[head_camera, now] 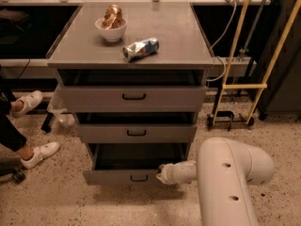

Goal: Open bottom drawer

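Observation:
The bottom drawer [113, 177] is the lowest grey front of the cabinet and stands pulled out, with a dark open cavity showing above its panel. Its small black loop handle [139, 178] sits at the centre of the panel. My gripper [162, 173] is at the drawer's front, just right of that handle, at the end of my white arm [230, 173], which reaches in from the lower right. How the gripper's tip meets the panel or handle is hidden.
The middle drawer [136, 133] and top drawer [134, 97] sit above, slightly out. On the cabinet top are a white bowl [111, 26] and a crumpled packet [140, 49]. A person's white shoes [41, 153] are at left. A yellow-framed cart [240, 86] stands at right.

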### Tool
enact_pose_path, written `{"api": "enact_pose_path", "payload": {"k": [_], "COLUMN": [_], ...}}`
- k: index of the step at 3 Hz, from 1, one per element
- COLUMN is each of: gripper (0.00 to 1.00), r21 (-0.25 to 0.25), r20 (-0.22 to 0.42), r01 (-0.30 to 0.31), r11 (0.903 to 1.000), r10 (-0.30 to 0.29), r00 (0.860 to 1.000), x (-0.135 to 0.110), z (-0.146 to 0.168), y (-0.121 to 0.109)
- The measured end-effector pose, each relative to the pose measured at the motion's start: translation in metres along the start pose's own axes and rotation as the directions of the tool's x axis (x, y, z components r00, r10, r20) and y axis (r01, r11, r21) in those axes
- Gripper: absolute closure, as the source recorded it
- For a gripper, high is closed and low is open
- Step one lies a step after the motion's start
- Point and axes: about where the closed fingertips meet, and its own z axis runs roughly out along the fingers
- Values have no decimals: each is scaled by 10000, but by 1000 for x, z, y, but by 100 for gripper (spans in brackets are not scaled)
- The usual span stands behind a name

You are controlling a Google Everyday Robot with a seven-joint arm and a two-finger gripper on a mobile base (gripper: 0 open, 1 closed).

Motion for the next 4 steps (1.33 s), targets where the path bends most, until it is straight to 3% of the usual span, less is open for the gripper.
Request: {"api": "enact_pose_path", "payload": {"k": [4], "gripper": [100], "r21": [-71], "r20": [59], "r01": [50], "r11": [10000], "r10": [-49], "r00": [10000], "x": [11], "z": [-11], "y": [15]}}
